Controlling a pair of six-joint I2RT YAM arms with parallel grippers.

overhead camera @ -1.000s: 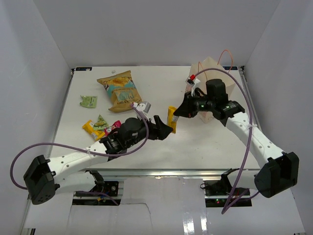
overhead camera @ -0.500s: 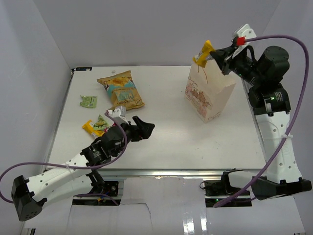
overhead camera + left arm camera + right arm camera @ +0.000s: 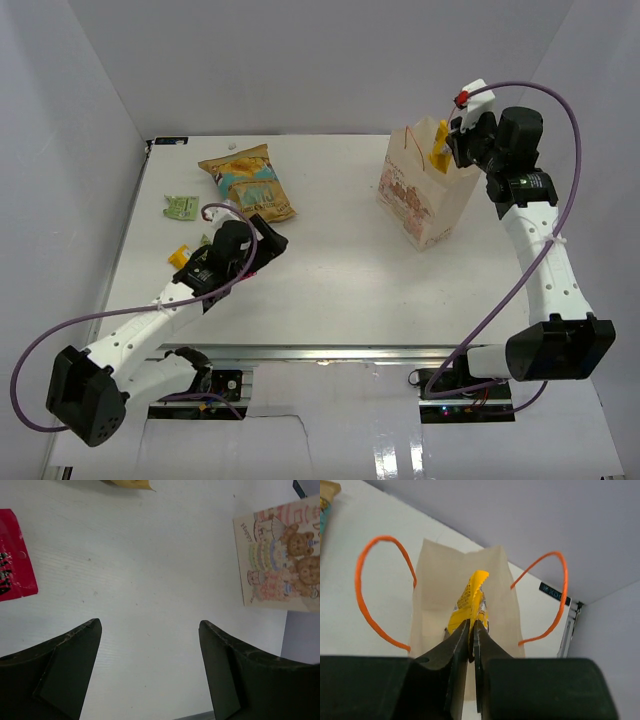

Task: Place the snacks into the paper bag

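Note:
The cream paper bag [image 3: 418, 200] stands upright at the back right, and its open mouth [image 3: 440, 595] with orange loop handles [image 3: 364, 595] shows in the right wrist view. My right gripper [image 3: 447, 152] [image 3: 472, 626] is shut on a yellow packet [image 3: 438, 150] [image 3: 470, 597] and holds it in the bag's mouth. My left gripper [image 3: 264, 244] [image 3: 150, 626] is open and empty, low over the table. A pink-red packet [image 3: 12, 555] lies just left of it. The tan-gold chip bag [image 3: 248, 185], a green packet [image 3: 181, 206] and another yellow packet [image 3: 180, 257] lie at the left. The dark brown bar is out of view.
White walls close in the table on three sides. The bag's printed side [image 3: 280, 570] faces the left gripper across bare table. A second green packet [image 3: 205, 246] is partly hidden by the left arm.
My right gripper rose with the yellow packet and carried it over to the bag's mouth. My left arm drew back left toward the small packets, still open.

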